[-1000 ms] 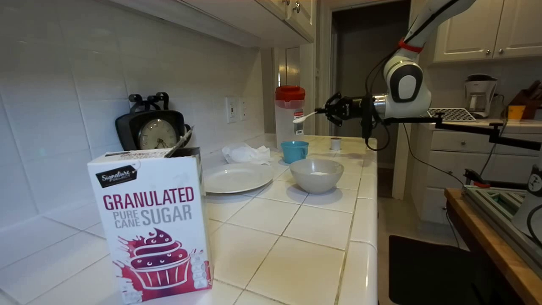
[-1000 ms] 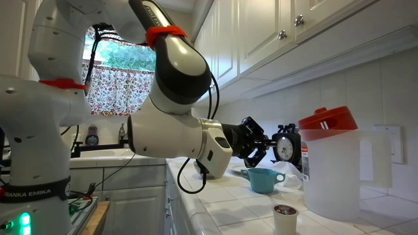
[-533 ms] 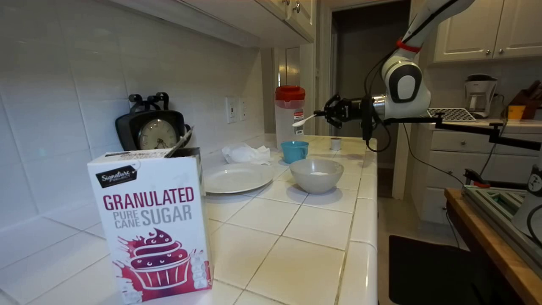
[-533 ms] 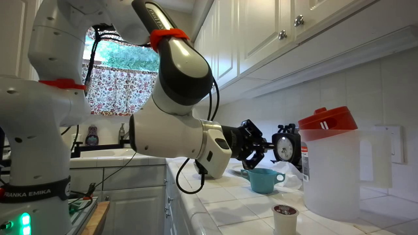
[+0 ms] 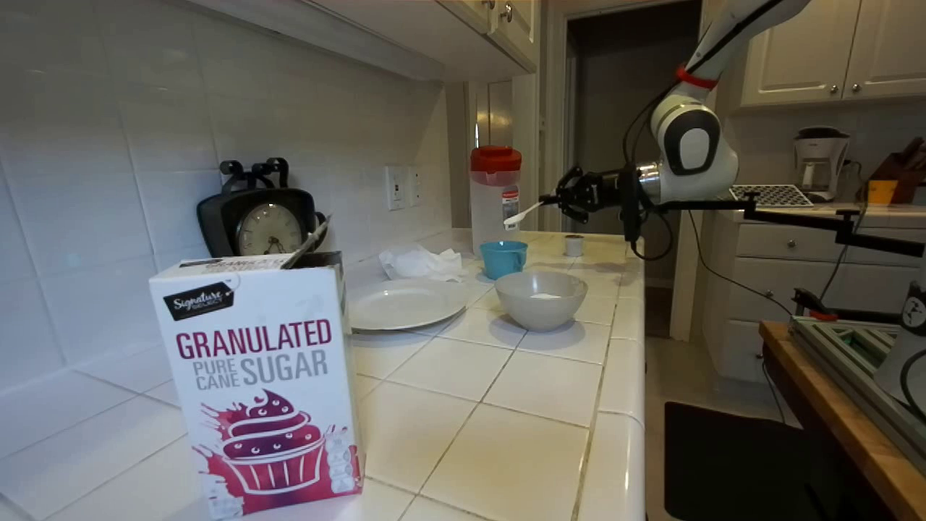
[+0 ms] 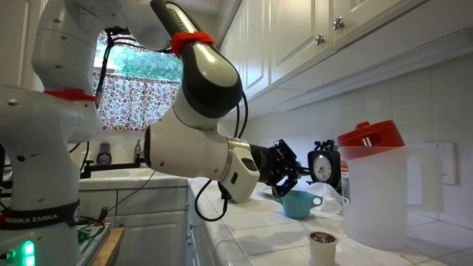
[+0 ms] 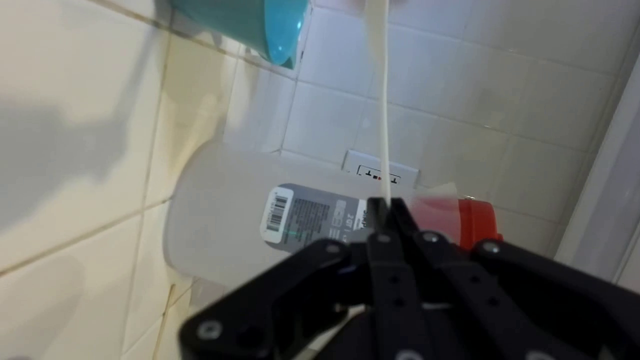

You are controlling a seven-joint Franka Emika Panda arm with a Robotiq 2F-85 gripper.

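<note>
My gripper (image 7: 388, 204) is shut on the thin handle of a white spoon (image 5: 522, 215). In an exterior view the spoon slopes down and away from the fingertips, its scoop end lowest. Whether the scoop carries anything cannot be made out. Below the spoon stands a teal cup (image 6: 297, 205) with ring handles, on the white tiled counter; the spoon does not touch it. In the wrist view the cup (image 7: 285, 30) shows at the upper left, and the scoop end is blurred at the top edge. Nearer that exterior camera, a grey bowl (image 5: 541, 307) holds a little white stuff.
A clear pitcher (image 6: 373, 199) with a red lid stands close to the cup. A coffee pod (image 6: 322, 251), crumpled white paper (image 5: 421, 263), a white plate (image 5: 406, 304), a clock (image 5: 269, 226) and a sugar box (image 5: 260, 391) share the counter. Cabinets (image 6: 295, 40) hang above.
My gripper has dipped a little and pitched downward with the spoon still in it. The scoop end now sits lower and the handle slopes more steeply. The objects on the counter stand unchanged.
</note>
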